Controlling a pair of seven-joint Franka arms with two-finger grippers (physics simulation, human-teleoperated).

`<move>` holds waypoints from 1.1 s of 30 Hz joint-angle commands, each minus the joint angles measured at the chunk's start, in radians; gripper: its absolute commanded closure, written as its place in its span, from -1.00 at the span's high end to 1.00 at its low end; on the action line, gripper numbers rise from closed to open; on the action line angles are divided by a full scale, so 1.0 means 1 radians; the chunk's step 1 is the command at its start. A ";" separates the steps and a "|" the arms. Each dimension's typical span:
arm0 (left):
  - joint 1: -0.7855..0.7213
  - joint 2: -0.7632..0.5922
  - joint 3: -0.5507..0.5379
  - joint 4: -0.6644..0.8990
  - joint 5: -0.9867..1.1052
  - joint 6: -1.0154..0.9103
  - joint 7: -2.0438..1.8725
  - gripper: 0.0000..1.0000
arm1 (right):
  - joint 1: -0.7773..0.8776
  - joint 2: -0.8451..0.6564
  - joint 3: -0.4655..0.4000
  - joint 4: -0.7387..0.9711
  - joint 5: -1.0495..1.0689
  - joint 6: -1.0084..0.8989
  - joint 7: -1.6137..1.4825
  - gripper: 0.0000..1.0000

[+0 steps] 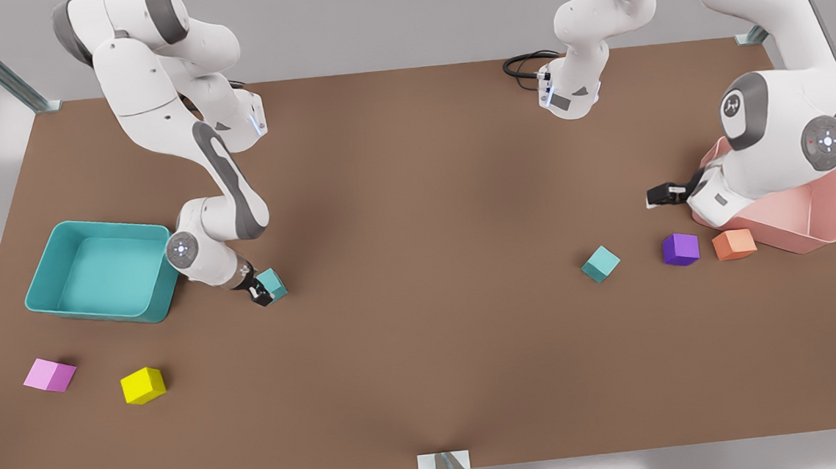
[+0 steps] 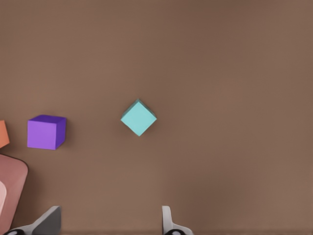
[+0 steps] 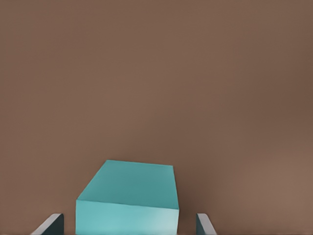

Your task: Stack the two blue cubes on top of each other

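Note:
One blue cube [image 1: 272,284] rests on the brown table just right of the teal bin, at the front view's left. My right gripper [image 1: 260,293] is low around it and open. In the right wrist view the cube [image 3: 128,200] sits between the two fingertips [image 3: 53,224] with a small gap on each side. The other blue cube [image 1: 600,263] lies alone at the front view's right, turned corner-on [image 2: 139,117]. My left gripper [image 1: 662,194] hovers open beside the pink bin, away from that cube, with its fingertips [image 2: 166,220] spread wide.
A large teal bin [image 1: 46,279] stands at the front view's left and a pink bin [image 1: 821,214] at its right. A purple cube [image 1: 680,248] and an orange cube [image 1: 733,244] lie near the pink bin. Pink [image 1: 50,375] and yellow [image 1: 142,385] cubes sit front left.

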State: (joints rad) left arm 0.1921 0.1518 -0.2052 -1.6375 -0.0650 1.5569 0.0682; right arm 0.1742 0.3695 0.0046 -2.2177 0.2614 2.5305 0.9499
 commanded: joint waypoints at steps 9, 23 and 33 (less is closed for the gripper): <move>0.038 0.115 0.003 0.002 0.151 0.069 -0.126 1.00 | 0.001 0.074 0.000 0.036 -0.008 0.007 0.058 1.00; -0.347 0.080 0.380 -0.269 -0.081 0.588 -0.834 1.00 | 0.048 0.062 0.017 0.128 0.027 -0.130 0.053 0.08; -0.359 0.149 0.334 -0.423 -0.127 0.796 -0.943 1.00 | 0.464 0.207 0.046 0.457 0.061 -0.141 0.604 0.12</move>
State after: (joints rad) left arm -0.1691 0.2986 0.1303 -2.0530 -0.1643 2.2448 -0.5017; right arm 0.6189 0.5674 0.0513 -1.7785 0.3319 2.4154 1.1279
